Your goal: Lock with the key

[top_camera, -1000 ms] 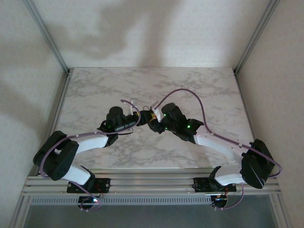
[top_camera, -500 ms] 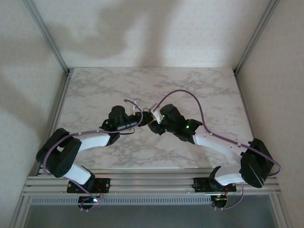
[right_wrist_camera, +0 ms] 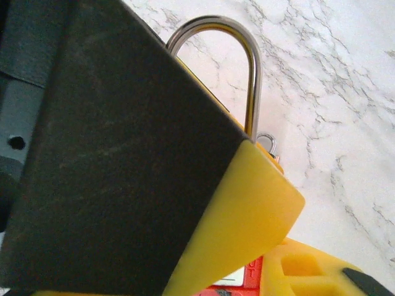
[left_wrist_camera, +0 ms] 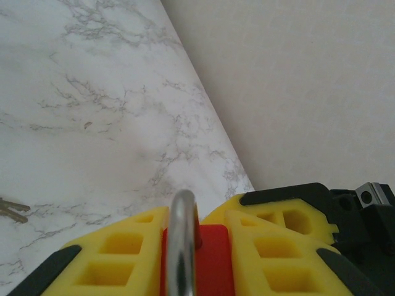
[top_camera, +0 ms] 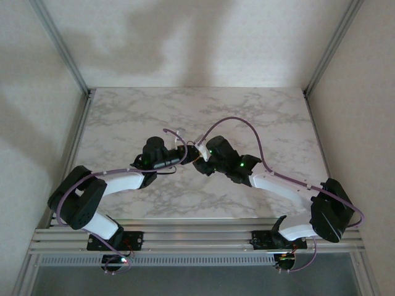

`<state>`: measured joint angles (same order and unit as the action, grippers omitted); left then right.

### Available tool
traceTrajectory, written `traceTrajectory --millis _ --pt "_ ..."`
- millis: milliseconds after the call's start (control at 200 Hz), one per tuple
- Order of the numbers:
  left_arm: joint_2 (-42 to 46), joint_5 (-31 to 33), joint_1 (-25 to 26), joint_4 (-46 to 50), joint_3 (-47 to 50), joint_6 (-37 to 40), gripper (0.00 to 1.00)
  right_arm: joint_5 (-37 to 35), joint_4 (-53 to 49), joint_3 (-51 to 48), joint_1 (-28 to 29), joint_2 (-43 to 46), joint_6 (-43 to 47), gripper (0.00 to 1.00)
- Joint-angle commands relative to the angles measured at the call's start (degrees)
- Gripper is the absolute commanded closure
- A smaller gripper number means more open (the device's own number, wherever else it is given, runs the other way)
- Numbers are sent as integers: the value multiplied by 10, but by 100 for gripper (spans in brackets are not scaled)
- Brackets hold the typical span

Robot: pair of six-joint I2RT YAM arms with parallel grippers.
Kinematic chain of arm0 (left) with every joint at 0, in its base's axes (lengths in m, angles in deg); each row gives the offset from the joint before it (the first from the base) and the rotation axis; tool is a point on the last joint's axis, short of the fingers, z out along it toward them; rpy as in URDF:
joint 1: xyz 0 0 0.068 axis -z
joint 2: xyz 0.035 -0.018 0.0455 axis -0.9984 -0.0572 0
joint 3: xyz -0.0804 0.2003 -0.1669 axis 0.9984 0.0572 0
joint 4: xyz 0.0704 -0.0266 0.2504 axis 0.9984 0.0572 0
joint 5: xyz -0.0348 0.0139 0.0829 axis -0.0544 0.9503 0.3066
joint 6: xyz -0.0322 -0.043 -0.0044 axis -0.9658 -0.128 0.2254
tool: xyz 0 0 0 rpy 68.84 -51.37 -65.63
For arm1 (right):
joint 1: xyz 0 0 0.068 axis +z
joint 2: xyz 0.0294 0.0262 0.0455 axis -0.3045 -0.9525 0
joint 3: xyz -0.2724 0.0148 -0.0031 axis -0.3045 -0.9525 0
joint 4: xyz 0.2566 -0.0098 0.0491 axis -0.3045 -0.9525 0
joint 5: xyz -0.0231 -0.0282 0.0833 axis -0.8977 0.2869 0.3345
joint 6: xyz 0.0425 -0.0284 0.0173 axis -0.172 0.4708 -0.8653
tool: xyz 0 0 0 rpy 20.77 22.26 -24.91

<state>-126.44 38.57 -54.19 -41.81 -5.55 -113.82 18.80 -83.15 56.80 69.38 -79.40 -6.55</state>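
Note:
In the left wrist view a red padlock [left_wrist_camera: 213, 256] sits between my left gripper's [left_wrist_camera: 192, 214] yellow fingers [left_wrist_camera: 271, 246]. Both fingers press its sides, and its silver shackle [left_wrist_camera: 183, 240] stands edge-on toward the camera. Over the table's middle, my left gripper [top_camera: 184, 154] and right gripper [top_camera: 200, 158] meet tip to tip. In the right wrist view a black and yellow finger [right_wrist_camera: 247, 203] covers most of the lock. The shackle [right_wrist_camera: 250, 74] rises behind it and a strip of red body [right_wrist_camera: 250, 277] shows below.
The marble table [top_camera: 259, 117] lies between aluminium frame posts and pale walls. A small metal ring [right_wrist_camera: 266, 142] peeks out behind the right finger. Purple cables [top_camera: 241, 120] loop above both wrists.
My left gripper has slid right until it meets the right gripper, and its jaws have closed in on the padlock. The right arm has edged slightly left.

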Motion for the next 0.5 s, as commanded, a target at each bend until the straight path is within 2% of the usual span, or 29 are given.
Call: traceTrajectory --millis 0,135,330,495 --pt "-13 -1 0 5 -11 12 86 8 20 28 9 0 -2 100" --pt "-18 -2 1 4 -13 10 100 8 22 29 11 -1 -6 100" --pt "-17 7 1 -12 -4 -2 100 11 27 28 11 1 -13 100" --pt "-13 17 1 -23 4 -9 100 15 34 20 11 10 -18 82"
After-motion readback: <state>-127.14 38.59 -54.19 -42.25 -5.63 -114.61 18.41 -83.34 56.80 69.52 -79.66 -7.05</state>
